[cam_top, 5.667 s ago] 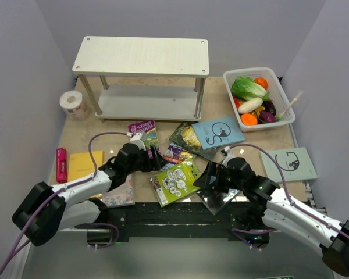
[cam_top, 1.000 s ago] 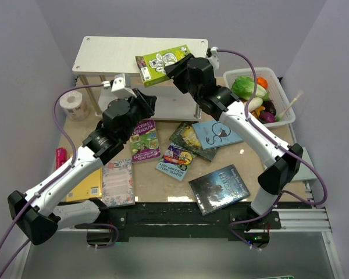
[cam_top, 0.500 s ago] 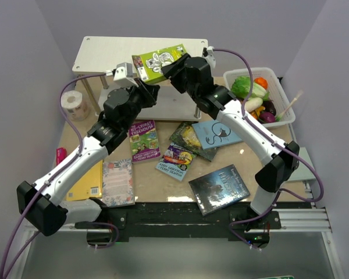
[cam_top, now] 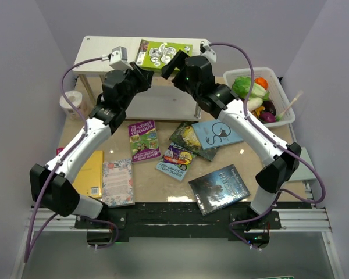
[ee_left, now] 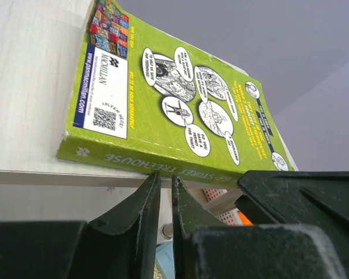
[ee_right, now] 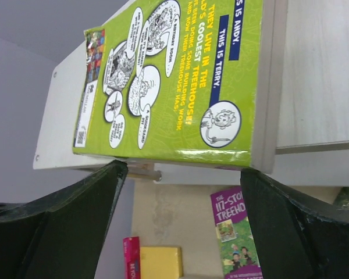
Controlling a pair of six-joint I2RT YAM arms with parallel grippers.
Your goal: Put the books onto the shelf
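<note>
Finally got the lime-green book (cam_top: 163, 53) down on the top board of the shelf (cam_top: 104, 49), right of the middle and close to the front edge. Had it pinched up in the air over that edge half a second back; found it lying flat now, back cover up. Popped the right gripper (cam_top: 170, 65) wide open in that same half second, released, fingers spread just in front of the board's front edge and off the cover. Kept the left gripper (cam_top: 142, 74) clenched on nothing, tips pressed together right under the spine, maybe touching it, couldn't tell. Counted that as 1 book done, probably, with plenty to go: purple book (cam_top: 142, 141), light-blue book (cam_top: 218, 133), dark grey book (cam_top: 220, 188), pink floral book (cam_top: 117, 182) and yellow book (cam_top: 88, 173) all flat on the worktop (cam_top: 157, 186), off the shelf. Couldn't tell whether the near end poked past the front edge, so maybe worth a nudge back. Looked thick and soft-covered: glossy lime, white cartoon speech bubbles, a barcode patch by 1 corner, title along the spine.
</note>
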